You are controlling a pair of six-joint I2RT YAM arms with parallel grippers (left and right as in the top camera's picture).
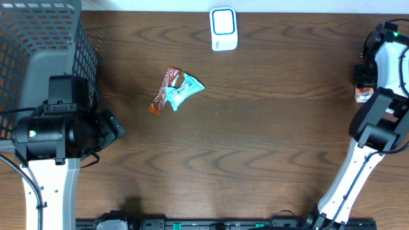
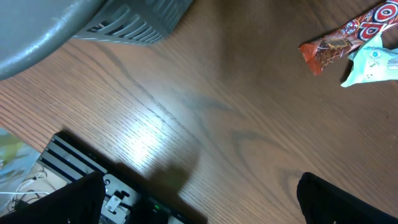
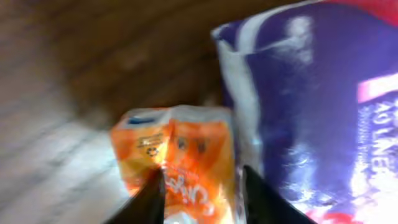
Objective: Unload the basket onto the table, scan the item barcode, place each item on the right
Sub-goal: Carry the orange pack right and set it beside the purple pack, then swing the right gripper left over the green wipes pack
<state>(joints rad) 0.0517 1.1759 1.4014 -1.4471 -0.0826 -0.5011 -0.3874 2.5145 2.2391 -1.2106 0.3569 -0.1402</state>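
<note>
An orange snack packet [image 3: 180, 155] lies on the table at the far right edge, seen small from above [image 1: 363, 96]. My right gripper [image 3: 202, 199] hangs over it, its dark fingers apart on either side and not pressing it. From above the right gripper [image 1: 363, 82] sits at the table's right edge. A white barcode scanner [image 1: 223, 29] stands at the back centre. A red-brown candy bar [image 1: 163, 91] and a teal packet [image 1: 185, 91] lie together mid-table. My left gripper [image 1: 112, 128] is open and empty, left of them.
A grey mesh basket [image 1: 38, 38] fills the back left corner and shows in the left wrist view [image 2: 124, 22]. A purple bag [image 3: 311, 106] lies right beside the orange packet. The candy bar [image 2: 345, 38] and teal packet [image 2: 373, 65] sit a short way to the right of the left gripper [image 2: 202, 208] and slightly further back.
</note>
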